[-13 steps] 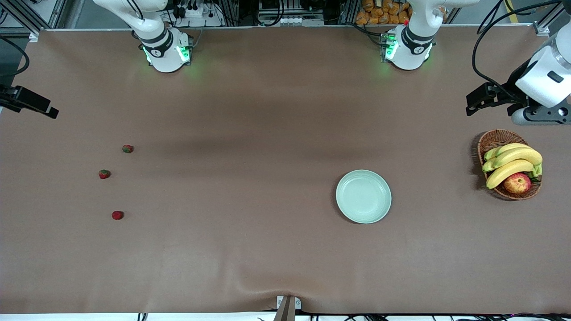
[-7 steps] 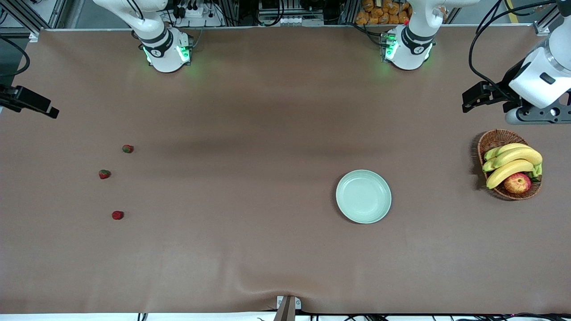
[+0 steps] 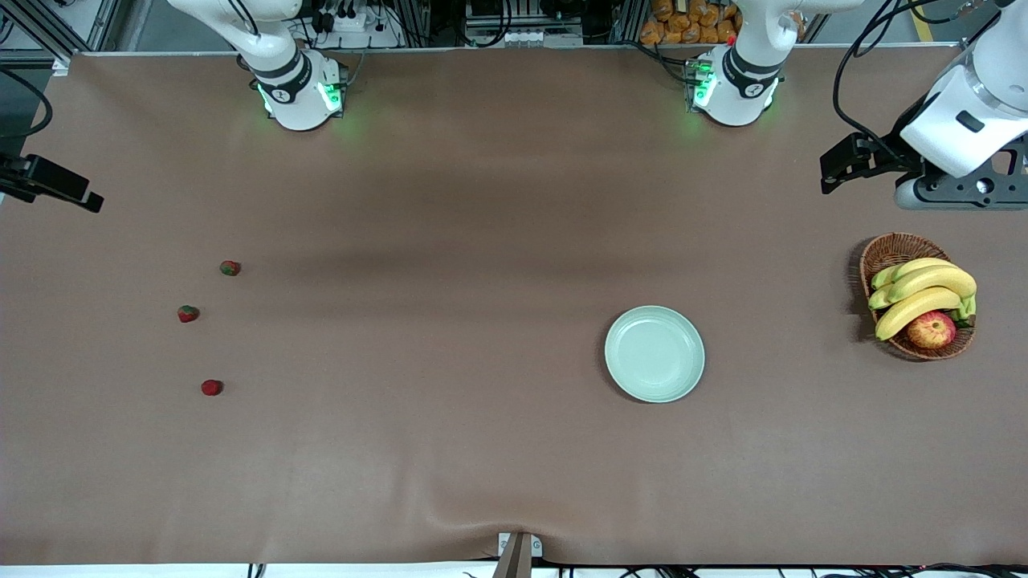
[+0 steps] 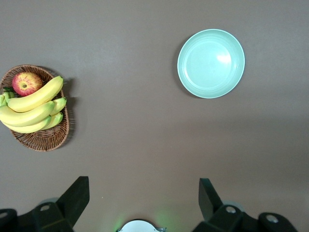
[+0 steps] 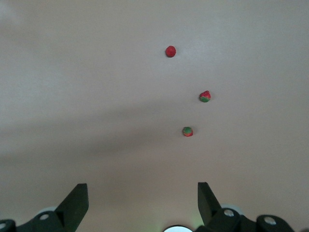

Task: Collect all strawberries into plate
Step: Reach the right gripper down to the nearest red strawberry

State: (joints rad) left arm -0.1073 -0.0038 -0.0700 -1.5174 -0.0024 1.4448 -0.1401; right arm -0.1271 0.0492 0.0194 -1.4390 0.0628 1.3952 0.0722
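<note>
Three strawberries (image 3: 230, 268) (image 3: 188, 314) (image 3: 212, 388) lay at frame left, well apart from the plate (image 3: 654, 354) right of centre, which held nothing. Left gripper (image 4: 141, 200) hung at the upper right edge, fingers spread. Right gripper (image 5: 140, 203) hung at the left edge, fingers spread.

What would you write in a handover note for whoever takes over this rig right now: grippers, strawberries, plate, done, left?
Left gripper: open, empty, up over the table by the fruit basket.
Right gripper: open, empty, over the table near its own end.
Three strawberries lie apart on the table toward the right arm's end.
Plate: empty, toward the left arm's end.
Done: nothing. Left: all three berries.
</note>
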